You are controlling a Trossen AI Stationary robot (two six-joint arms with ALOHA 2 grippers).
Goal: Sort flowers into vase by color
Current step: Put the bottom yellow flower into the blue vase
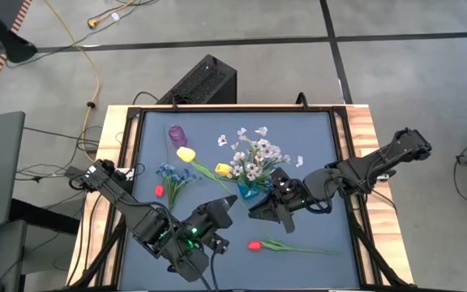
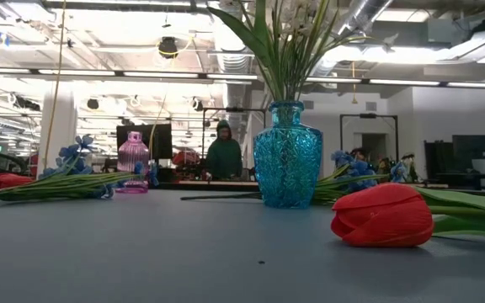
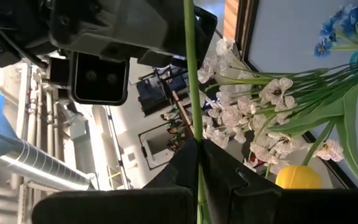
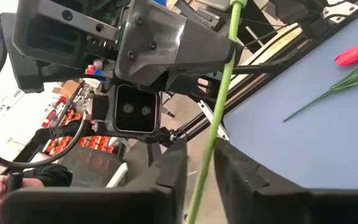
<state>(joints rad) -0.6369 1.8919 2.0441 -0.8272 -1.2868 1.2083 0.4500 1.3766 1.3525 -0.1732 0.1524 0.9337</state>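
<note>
Thin green stem (image 3: 191,93) pinched by left gripper (image 3: 199,186), right gripper (image 4: 199,180) fingers apart around it

Glossy textured glass vase (image 2: 287,156) on a matt, smooth table (image 2: 141,252).

High view straight down; low view level, near blue vase (image 2: 287,156); wrist views face each other.

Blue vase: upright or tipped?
Upright. In the low view the blue vase stands on its base on the table, white sprigs rising from its neck.
</note>
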